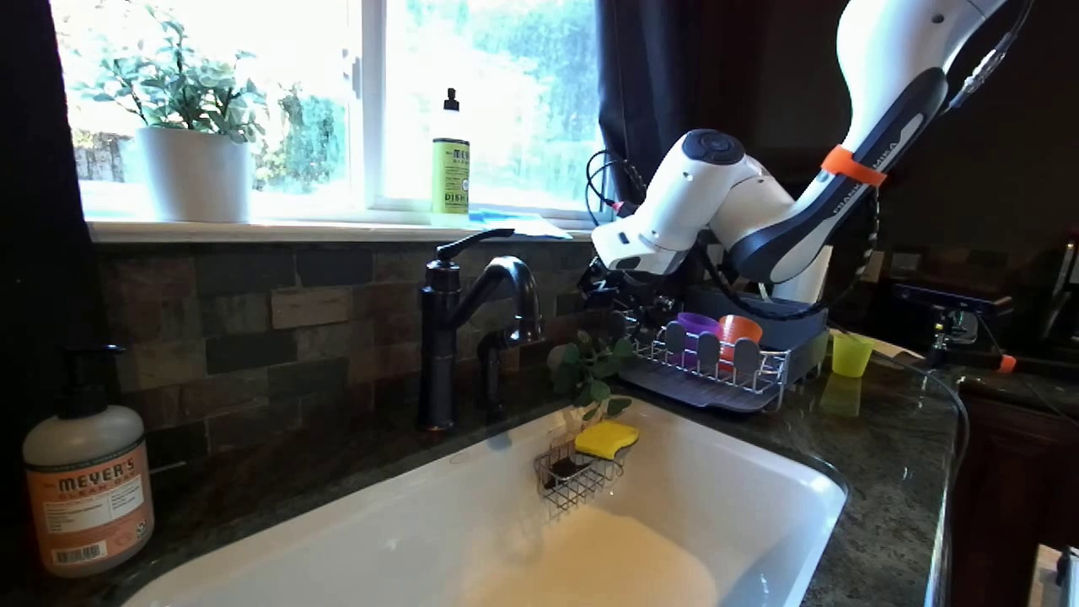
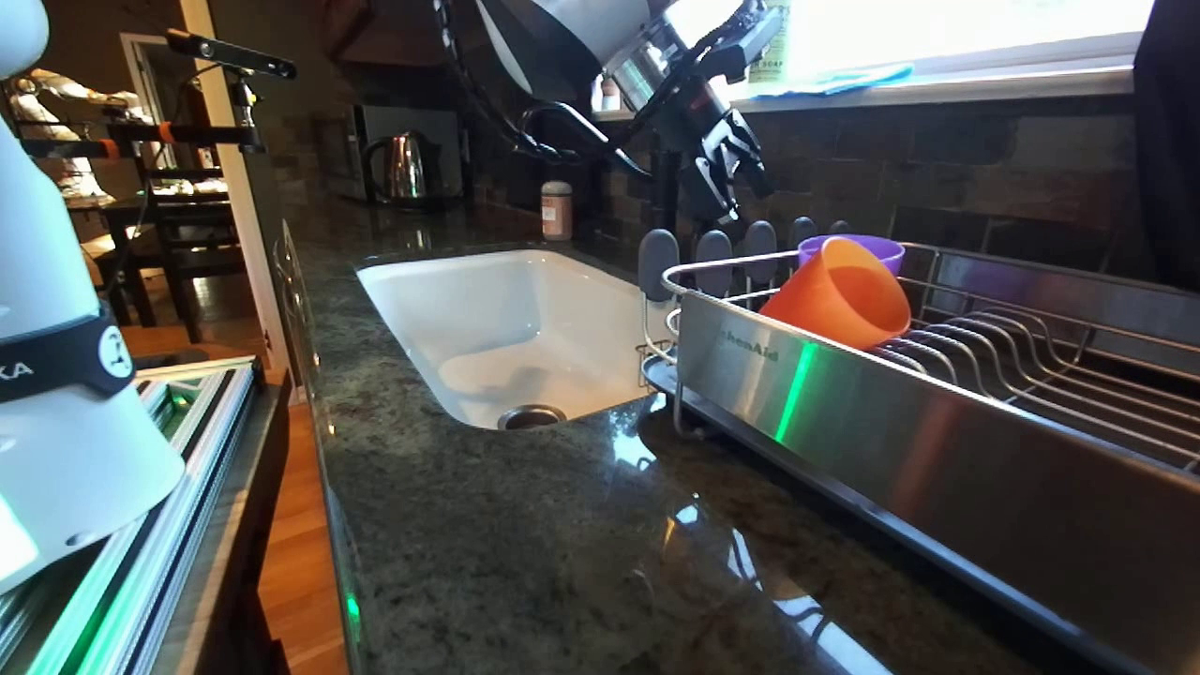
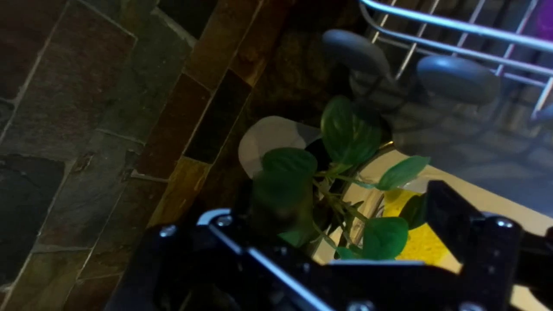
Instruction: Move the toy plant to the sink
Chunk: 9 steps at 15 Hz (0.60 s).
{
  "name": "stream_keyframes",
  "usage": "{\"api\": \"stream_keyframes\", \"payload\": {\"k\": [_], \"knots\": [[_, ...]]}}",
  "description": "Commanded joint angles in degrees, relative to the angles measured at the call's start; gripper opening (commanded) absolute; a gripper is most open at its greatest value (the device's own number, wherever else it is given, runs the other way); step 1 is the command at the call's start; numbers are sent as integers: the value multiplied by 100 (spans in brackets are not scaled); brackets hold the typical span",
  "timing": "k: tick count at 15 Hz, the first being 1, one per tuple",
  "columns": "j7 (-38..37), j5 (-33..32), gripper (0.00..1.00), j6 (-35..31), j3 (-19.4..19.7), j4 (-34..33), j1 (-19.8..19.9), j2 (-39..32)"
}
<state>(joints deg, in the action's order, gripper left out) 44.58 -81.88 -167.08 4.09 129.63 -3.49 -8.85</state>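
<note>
The toy plant (image 1: 597, 364) is a sprig of dark green leaves at the back corner of the sink (image 1: 733, 472), with some leaves over the rim. In the wrist view its leaves (image 3: 385, 237) and thin stems lie between the fingers, and a pale round base (image 3: 272, 140) shows at its upper left. I cannot make the plant out in the exterior view with the sink's drain (image 2: 532, 417). My gripper (image 3: 345, 194) is open, its dark fingers apart over the plant. In both exterior views the gripper (image 1: 632, 305) (image 2: 745, 199) points down beside the dish rack; the fingers hold nothing that I can see.
The wire dish rack (image 2: 731, 352) stands close by with a purple cup (image 2: 862, 248) and an orange cup (image 2: 839, 295). The dark faucet (image 1: 438, 337) rises behind the sink. A yellow sponge (image 1: 605, 439) lies on a wire caddy (image 1: 582, 487). The tiled wall (image 3: 86, 129) is near.
</note>
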Motion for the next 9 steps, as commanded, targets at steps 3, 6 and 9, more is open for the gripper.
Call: {"api": "stream_keyframes", "payload": {"k": [3,6,9], "knots": [[-2338,-1942,100,114,-45,-645,-111,-287],[-3577,-2377,100,303,-190,-615,-134,-327],[-4776,-2999,100,528,-300,-554,-158,-441]]}}
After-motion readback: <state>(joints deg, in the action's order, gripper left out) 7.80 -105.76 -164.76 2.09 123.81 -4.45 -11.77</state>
